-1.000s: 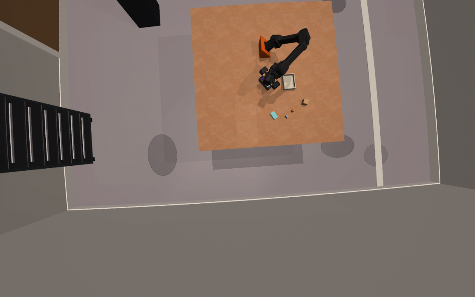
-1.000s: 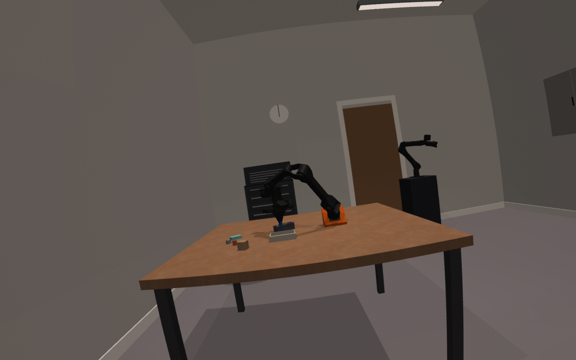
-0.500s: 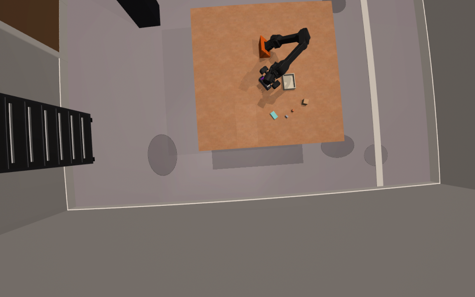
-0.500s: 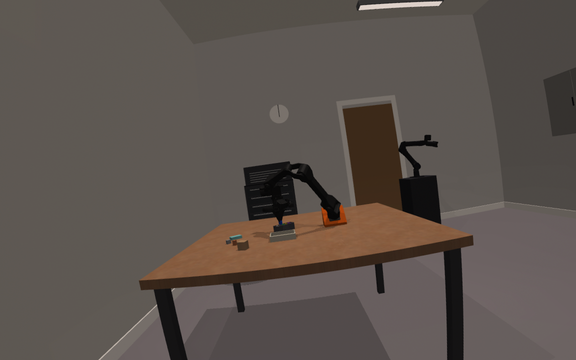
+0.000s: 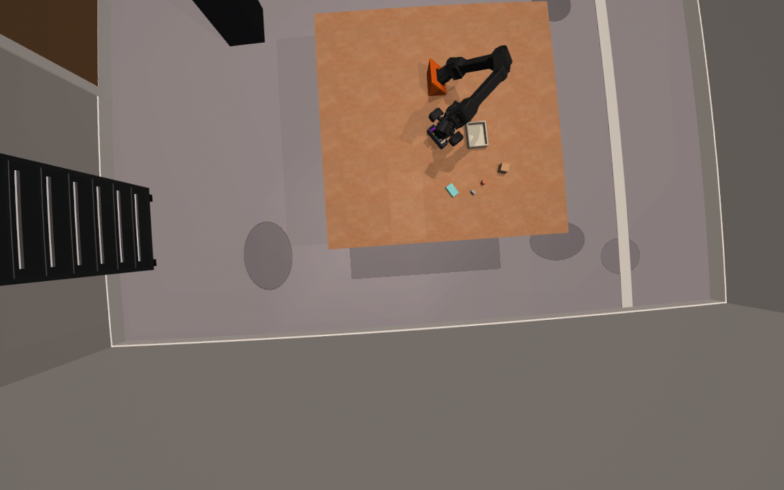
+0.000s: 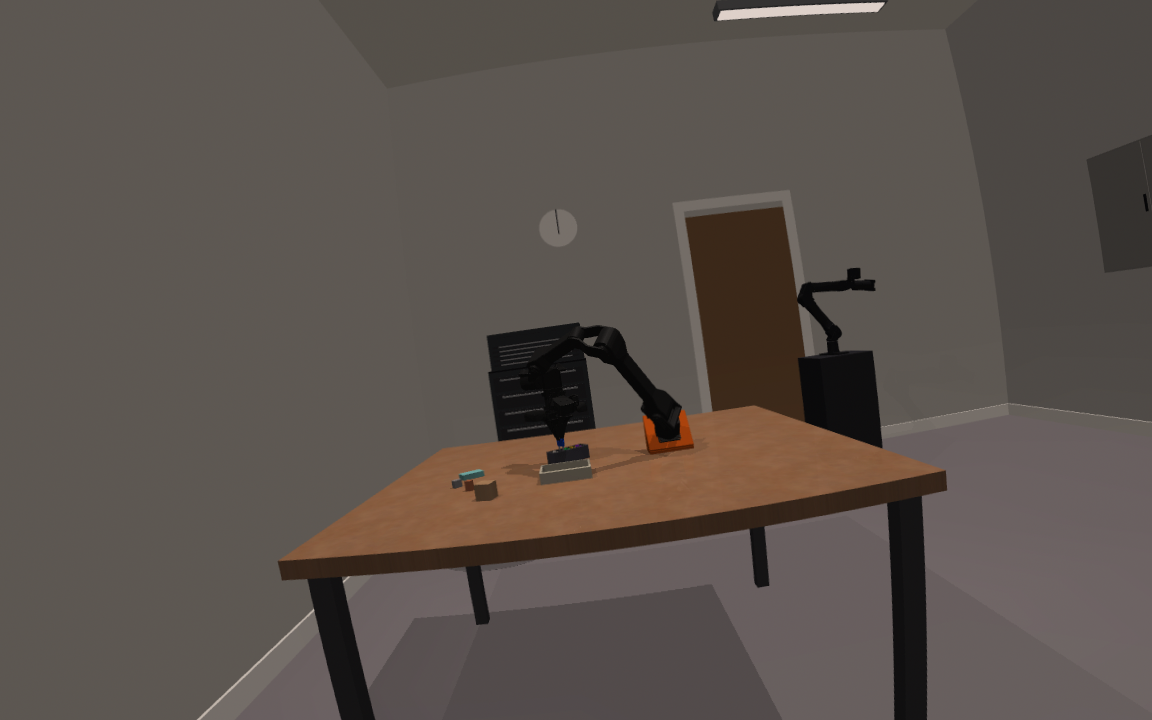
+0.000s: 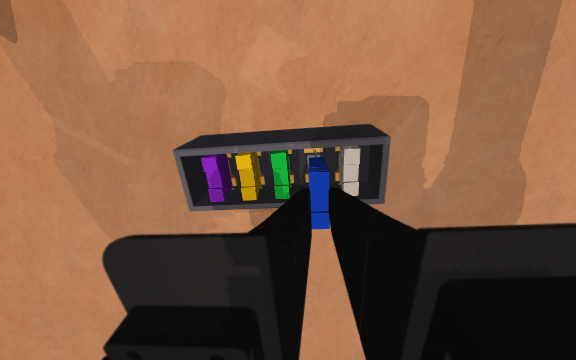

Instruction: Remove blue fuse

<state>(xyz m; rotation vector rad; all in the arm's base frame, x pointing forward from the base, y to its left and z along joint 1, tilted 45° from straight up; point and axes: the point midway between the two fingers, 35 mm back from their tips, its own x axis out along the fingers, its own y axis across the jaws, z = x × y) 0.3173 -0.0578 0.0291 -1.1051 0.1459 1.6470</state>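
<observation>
Top view: the arm (image 5: pixel 481 85) reached from its orange base (image 5: pixel 434 77) toward 7 o'clock, ending over the fuse block (image 5: pixel 438 137), which was mostly hidden beneath the gripper (image 5: pixel 444 128). The tray (image 5: pixel 476 134) lay just beside the block at its 3 o'clock. A cyan block (image 5: pixel 452 190), two tiny pieces and a tan cube (image 5: pixel 503 167) lay well apart toward 6 o'clock on the table (image 5: pixel 370 182).

Exterior view: the gripper (image 6: pixel 559 438) pointed straight down above the fuse block (image 6: pixel 567 455), with the tray (image 6: pixel 564 471) in front of it.

Wrist view: the fingers were closed almost fully, clamping the blue fuse (image 7: pixel 319 192), which stood raised above its slot. The purple fuse (image 7: pixel 215 177), yellow fuse (image 7: pixel 248 176), green fuse (image 7: pixel 280 175) and white fuse (image 7: pixel 351 170) sat seated in the fuse block (image 7: pixel 284 137).
</observation>
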